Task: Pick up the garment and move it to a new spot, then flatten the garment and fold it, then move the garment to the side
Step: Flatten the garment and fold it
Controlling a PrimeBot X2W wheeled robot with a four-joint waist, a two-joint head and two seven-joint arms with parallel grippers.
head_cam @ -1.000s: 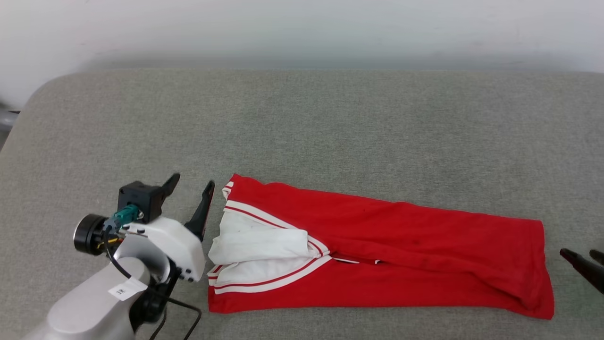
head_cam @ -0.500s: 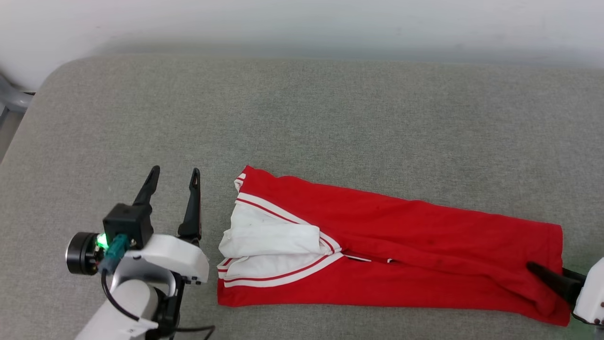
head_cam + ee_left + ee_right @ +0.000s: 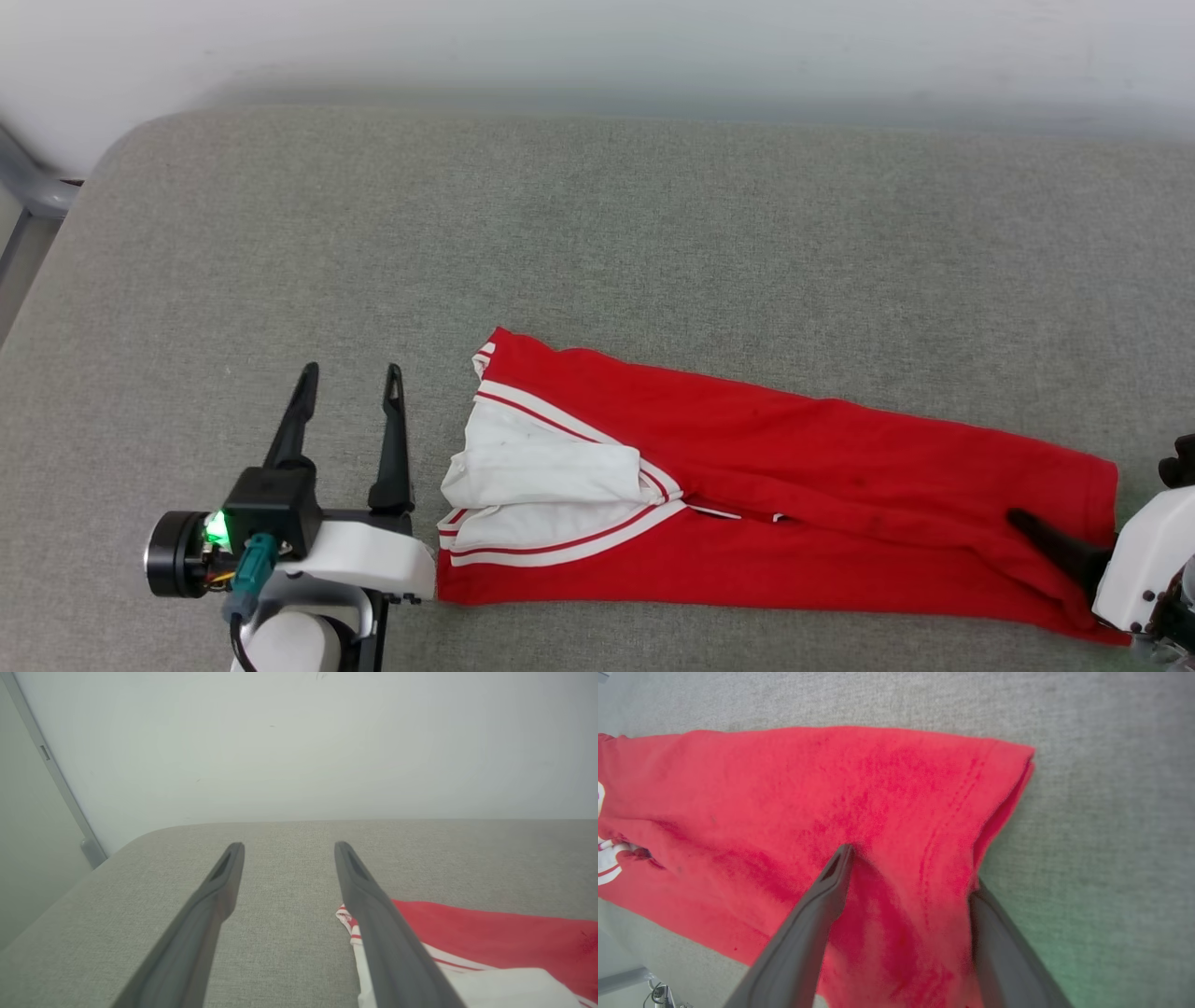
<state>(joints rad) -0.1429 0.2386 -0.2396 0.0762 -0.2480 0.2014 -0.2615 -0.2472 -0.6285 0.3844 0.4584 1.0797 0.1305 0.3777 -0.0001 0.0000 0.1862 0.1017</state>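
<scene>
The right fingers [image 3: 817,910] stand apart, astride the hem end of the garment [image 3: 794,467]. One lies on top of the red cloth. The other's tip is hidden at the hem's edge, beneath it or just beside it; I cannot tell which. They are not closed on anything. The left fingers [image 3: 392,439] are spread wide and empty, just beside the white sleeves at the collar end and not touching them. In the head view the garment lies as a long folded strip on the grey worktop [image 3: 597,233], running from about 7 o'clock to 4 o'clock, with the left fingers at 8 and the right fingers at 4.

The risks, as I judge them:
- If the right fingers close with the hidden one outside the hem, they pinch only the top layer or nothing, and the strip opens when lifted.
- A pull from one end alone would drag and skew the fold.
- The loose sleeves at 7 o'clock could spill out.
- The left fingers, aimed alongside the edge, may miss the cloth.
</scene>
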